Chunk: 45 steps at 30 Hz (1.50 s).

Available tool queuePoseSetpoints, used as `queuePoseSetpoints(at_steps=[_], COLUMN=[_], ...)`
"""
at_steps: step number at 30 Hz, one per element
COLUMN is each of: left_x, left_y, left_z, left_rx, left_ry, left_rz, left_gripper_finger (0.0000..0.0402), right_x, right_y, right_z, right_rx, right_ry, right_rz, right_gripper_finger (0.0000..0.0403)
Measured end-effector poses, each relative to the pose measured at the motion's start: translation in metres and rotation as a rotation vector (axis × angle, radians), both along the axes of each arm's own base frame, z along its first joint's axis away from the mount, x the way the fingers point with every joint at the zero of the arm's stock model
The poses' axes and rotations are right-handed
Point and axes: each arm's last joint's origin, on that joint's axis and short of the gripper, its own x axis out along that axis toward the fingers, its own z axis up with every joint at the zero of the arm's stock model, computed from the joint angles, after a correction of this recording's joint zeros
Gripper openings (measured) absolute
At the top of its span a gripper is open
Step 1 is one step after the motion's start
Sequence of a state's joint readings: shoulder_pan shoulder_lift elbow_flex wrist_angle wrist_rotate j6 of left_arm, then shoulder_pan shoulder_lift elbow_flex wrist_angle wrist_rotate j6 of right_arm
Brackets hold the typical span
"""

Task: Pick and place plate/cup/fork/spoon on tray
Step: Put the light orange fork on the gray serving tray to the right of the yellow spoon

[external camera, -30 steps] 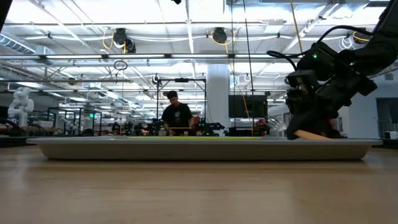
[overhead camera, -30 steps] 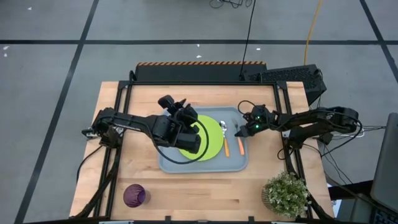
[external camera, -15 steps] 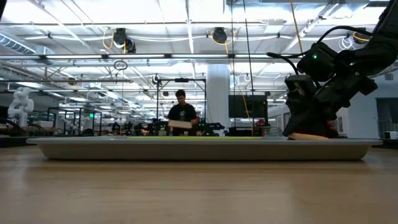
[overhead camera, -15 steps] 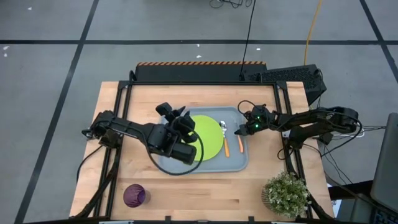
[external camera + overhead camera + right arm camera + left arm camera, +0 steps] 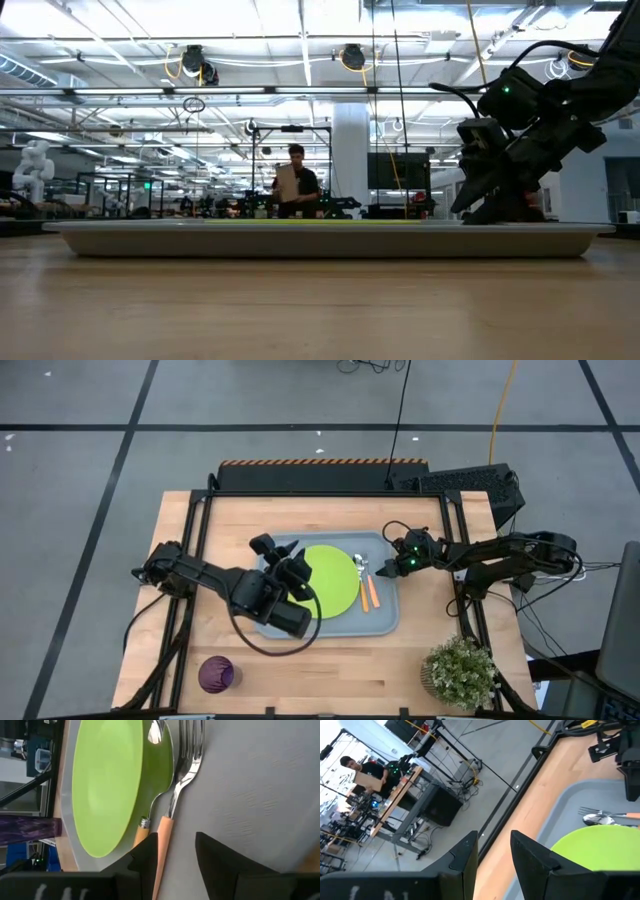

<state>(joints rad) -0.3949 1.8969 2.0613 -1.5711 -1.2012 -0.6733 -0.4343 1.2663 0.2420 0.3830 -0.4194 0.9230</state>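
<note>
Fork drop just done, by the look of it. Right hand (image 5: 392, 567) sits at the tray's (image 5: 385, 622) upper right, centre-right of the high view, fingers apart and holding nothing; its own wrist view shows open fingers with the fork (image 5: 180, 780) lying free on the tray floor beyond them.

Fork (image 5: 370, 586) lies right beside the spoon (image 5: 362, 582), both just right of the plate (image 5: 328, 580), handles toward the frame bottom. In the right wrist view the spoon (image 5: 155, 780) rests against the plate's (image 5: 110, 785) edge and the fork touches or nearly touches the spoon.

Plate sits mid-tray, flat.

Left hand (image 5: 290, 565) hangs over the tray's left part at the plate's left edge, centre of the high view. Fingers (image 5: 465, 857) are parted in its wrist view, nothing between them.

Cup (image 5: 216, 674) is not yet placed: on the surface at lower left of the high view, well apart from the tray, near the front edge.

Judged progress: three of four items in. Next probably the cup, left arm being nearer. It would have to swing toward the lower left, come down over the tumbler, close on its wall, then set it upright on bare tray floor, lower left of the plate looks free. Right arm should lift clear without nudging the fork.
</note>
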Motion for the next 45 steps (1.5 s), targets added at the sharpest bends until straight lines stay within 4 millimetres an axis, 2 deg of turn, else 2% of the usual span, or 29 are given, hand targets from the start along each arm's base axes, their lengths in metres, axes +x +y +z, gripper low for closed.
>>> queuePoseSetpoints(at_steps=[7, 12, 16, 20, 24, 27, 30, 33, 40, 45], left_x=[-0.001, 0.000, 0.001, 0.002, 0.003, 0.004, 0.008, 0.013, 0.024, 0.028], left_y=[-0.005, -0.005, -0.001, 0.005, 0.008, 0.009, 0.012, 0.015, 0.026, 0.031], left_z=[-0.002, -0.019, -0.031, -0.039, -0.037, -0.036, -0.036, -0.036, -0.041, -0.050], left_rx=[-0.026, -0.020, -0.023, -0.009, 0.019, 0.045, 0.043, 0.023, -0.119, -0.112], left_ry=[-0.002, 0.026, 0.017, -0.015, -0.079, -0.121, -0.155, -0.168, -0.108, -0.085], left_rz=[-0.011, 0.006, 0.044, 0.084, 0.107, 0.116, 0.128, 0.132, 0.128, 0.131], left_gripper_finger=[0.0120, 0.0120, 0.0120, 0.0120, 0.0120, 0.0120, 0.0120, 0.0120, 0.0120, 0.0120], right_x=[0.005, 0.012, 0.013, 0.013, 0.019, 0.028, 0.035, 0.042, 0.055, 0.064], right_y=[-0.001, 0.005, 0.013, 0.023, 0.030, 0.032, 0.031, 0.030, 0.032, 0.040], right_z=[0.007, 0.024, 0.033, 0.038, 0.057, 0.076, 0.087, 0.083, 0.052, 0.041], right_rx=[-0.066, -0.326, -0.532, -0.783, -1.038, -1.105, -1.092, -1.066, -1.023, -1.034], right_ry=[-0.098, -0.295, -0.356, -0.224, -0.011, 0.039, 0.055, 0.123, 0.253, 0.252], right_rz=[0.067, 0.290, 0.500, 0.718, 0.848, 0.855, 0.869, 0.898, 0.987, 1.021], right_gripper_finger=[0.0121, 0.0121, 0.0121, 0.0121, 0.0121, 0.0121, 0.0121, 0.0121, 0.0121, 0.0121])
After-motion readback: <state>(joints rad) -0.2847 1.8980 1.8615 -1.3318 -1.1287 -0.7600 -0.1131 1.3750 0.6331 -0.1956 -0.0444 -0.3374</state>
